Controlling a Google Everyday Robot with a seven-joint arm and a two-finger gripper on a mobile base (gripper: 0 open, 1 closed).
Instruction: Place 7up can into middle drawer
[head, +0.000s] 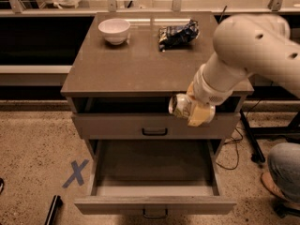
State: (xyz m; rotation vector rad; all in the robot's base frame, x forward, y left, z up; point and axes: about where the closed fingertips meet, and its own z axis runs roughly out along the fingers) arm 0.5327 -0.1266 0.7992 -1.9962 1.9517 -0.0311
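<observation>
The hand [190, 110] is clamped on the 7up can [178, 106], and the can is off the desk [131, 71], in the air just past its front edge. It hangs in front of the upper drawer front [117, 125], right of that drawer's black handle [154, 131]. The can looks to lie sideways in the grip, long axis roughly along the desk's front edge, one round end facing left.

Here is what matters: the middle drawer [154, 204] is pulled wide open, its deep tray below the can and nearer the camera. So the way to go is down and a little outward, with the closed front to clear on the way.

The white arm [243, 50] reaches in from the right, bent at the wrist, hand pointing down and left. On the desk behind, the white bowl [114, 30] and the dark snack bag [178, 33] sit well apart from the action.
</observation>
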